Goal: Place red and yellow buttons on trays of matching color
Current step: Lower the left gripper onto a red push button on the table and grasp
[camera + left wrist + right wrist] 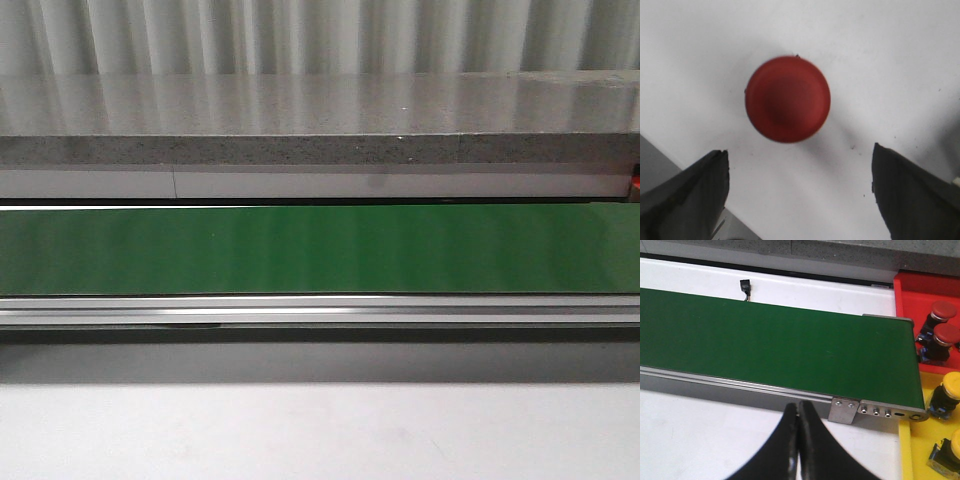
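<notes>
One red button (788, 99) lies on the white desk (900, 60) directly under the left claw (799, 192), cap upward, framed between the two dark fingers (692, 197) that stand spread wide on either side without touching it, so that claw is released and holding nothing. It looks like a rigid plastic push-button, light, with a smooth domed cap that would likely slip under a pinch on the crown; the safer hold, to my judgement, is across the cap's edge or the body beneath it, though the body is hidden from this angle. The right claw (799, 440) has its fingers pressed together with nothing between them, clenched and empty, hanging over the desk just in front of the green conveyor belt (765, 340). Beyond the belt's end sit a red tray (905, 290) and a yellow tray (906, 450), side by side. Counting what shows: two red buttons (943, 322) in the red tray, two yellow buttons (951, 395) in the yellow tray, both pairs partly cut off by the frame, plus the single loose red one under the left claw, making three red and two yellow visible. The front view shows only the bare belt (320, 250), its metal rail and the desk, with no button or claw in sight
</notes>
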